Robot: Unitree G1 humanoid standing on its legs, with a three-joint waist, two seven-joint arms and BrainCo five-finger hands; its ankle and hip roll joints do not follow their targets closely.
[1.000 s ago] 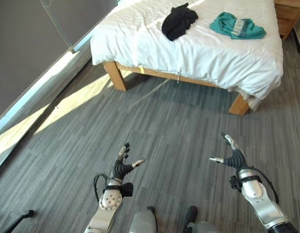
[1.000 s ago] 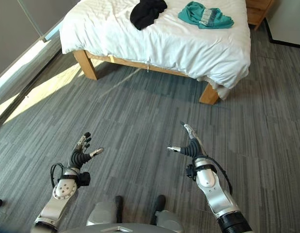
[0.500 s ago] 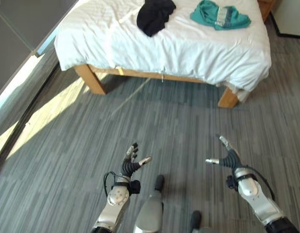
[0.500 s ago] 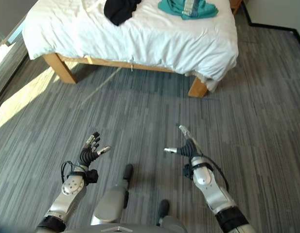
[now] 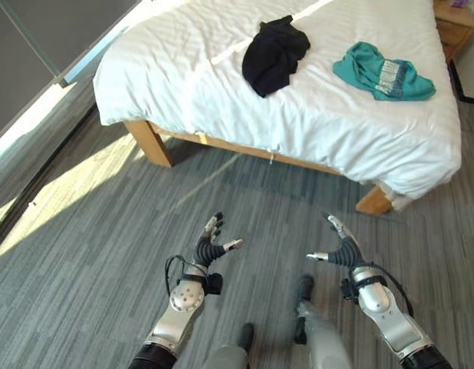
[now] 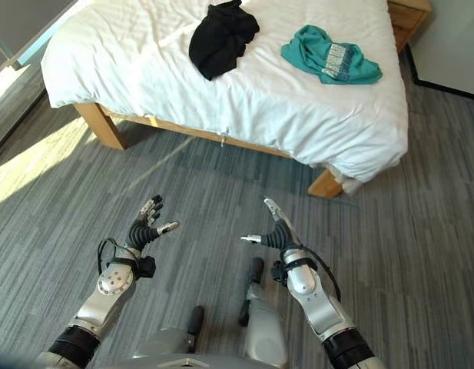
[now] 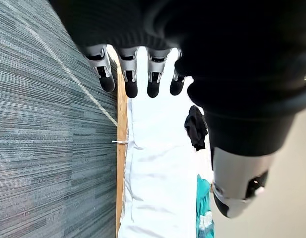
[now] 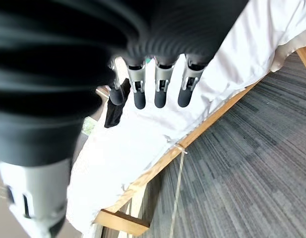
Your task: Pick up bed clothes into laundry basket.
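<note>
My left hand (image 5: pixel 210 249) and right hand (image 5: pixel 338 247) are both spread, empty, above the floor (image 5: pixel 106 231). Black garment (image 5: pixel 273 53) and teal garment (image 5: pixel 382 72) lie apart on the bed (image 5: pixel 190 84).

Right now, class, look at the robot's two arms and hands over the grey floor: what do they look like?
Both arms are smooth silver-grey shells with a dark band near the elbow. The left hand and right hand have a dark ribbed cover over the palm and thumb base. Their slim silver fingers end in dark tips, with a thumb set apart. A black cable loops beside each wrist.
</note>
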